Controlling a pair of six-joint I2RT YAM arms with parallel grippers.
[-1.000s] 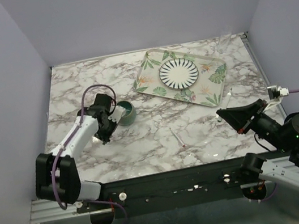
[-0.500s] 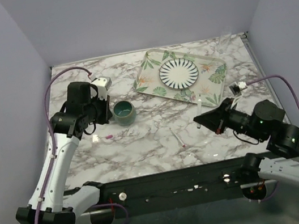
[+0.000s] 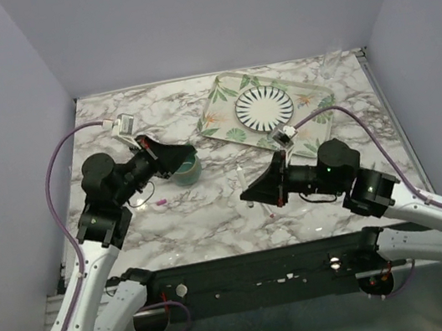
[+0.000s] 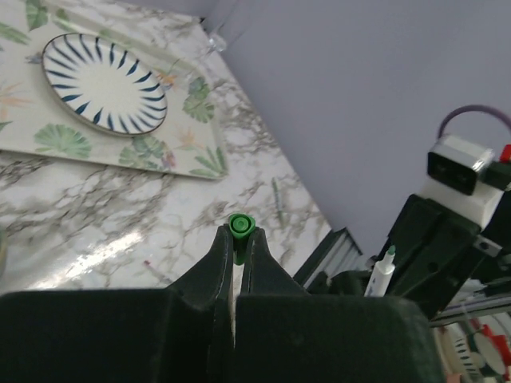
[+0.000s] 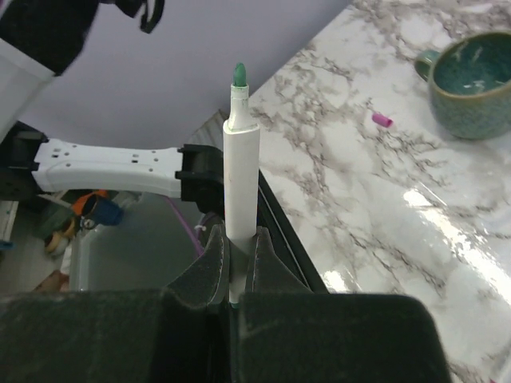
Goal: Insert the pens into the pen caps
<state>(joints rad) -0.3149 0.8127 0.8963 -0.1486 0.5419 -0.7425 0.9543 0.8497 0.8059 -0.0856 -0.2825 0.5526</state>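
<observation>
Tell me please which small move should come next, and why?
Probably bring the arms together, aiming the green tip of the pen at the green cap. The left pincer is shut on that cap, the right pincer is shut on the pen, and a clear gap separates them.

Open table (image 3: 213,218) runs between left end effector (image 3: 189,149) and right end effector (image 3: 246,197). A green cup (image 3: 185,171) crowds the left one; a pink cap (image 3: 161,202) lies nearby; the tray (image 3: 218,98) fills the far right.

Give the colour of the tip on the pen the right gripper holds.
Green. The pen tip shows best in the right wrist view.
</observation>
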